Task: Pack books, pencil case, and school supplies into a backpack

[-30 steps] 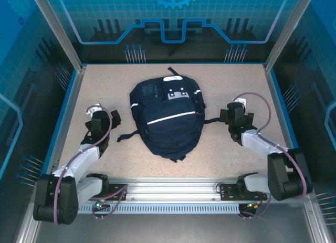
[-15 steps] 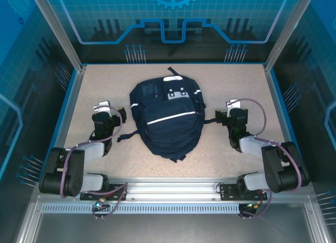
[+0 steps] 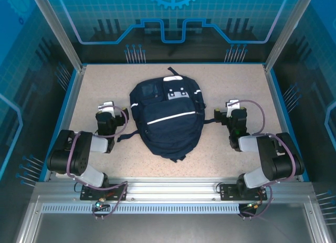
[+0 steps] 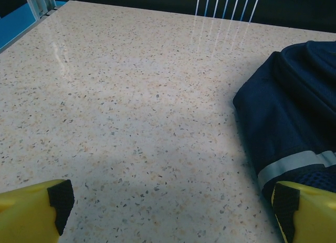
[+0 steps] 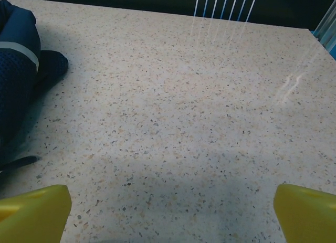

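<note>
A speckled beige table (image 3: 239, 83) fills the floor of a booth with glowing blue panels, aluminium posts at the corners and a blue lip along the left, right and far edges. In the middle lies the backpack (image 3: 167, 114), flat, its top and carry loop turned toward the far edge. It is navy fabric, soft and rounded, with a thin white stripe across the front pocket and a white dotted patch near the top. Dark straps trail out at its lower left, at its right side and at its near end.

The left gripper (image 4: 171, 205) sits low over the table just beside the backpack's left flank, its yellow fingers spread wide with nothing between them. The finger nearer the bag overlaps the striped cloth in the wrist view, and I cannot tell whether it touches. The right gripper (image 5: 173, 207) is also spread wide and empty, near the strap on the bag's right.

Bare tabletop runs from each gripper to the far edge and out to the side lips. A clear strip lies between the bag and the near rail (image 3: 173, 188).
</note>
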Robot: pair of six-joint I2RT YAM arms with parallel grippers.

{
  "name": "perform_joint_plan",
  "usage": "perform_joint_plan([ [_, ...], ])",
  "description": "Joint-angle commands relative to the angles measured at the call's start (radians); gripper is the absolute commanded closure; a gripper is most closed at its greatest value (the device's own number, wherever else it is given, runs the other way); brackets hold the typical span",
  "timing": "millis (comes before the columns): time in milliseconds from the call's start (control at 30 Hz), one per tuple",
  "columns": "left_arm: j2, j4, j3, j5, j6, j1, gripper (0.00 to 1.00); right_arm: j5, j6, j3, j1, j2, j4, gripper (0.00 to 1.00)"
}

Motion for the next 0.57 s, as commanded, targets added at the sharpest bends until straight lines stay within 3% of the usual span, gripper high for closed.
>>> perform_joint_plan([
  [0,-0.001,0.020,0.025,0.004,0.027,0.004,0.01,-0.002,0.005,0.023,-0.021,0.010,0.015,0.00],
  [133,0.002,0.010,0.032,0.040,0.044,0.000,0.01,-0.010,0.010,0.026,-0.028,0.009,0.009,0.00],
  [533,0.005,0.016,0.032,-0.020,0.047,-0.014,0.01,-0.011,0.010,0.024,-0.029,0.009,0.010,0.00],
])
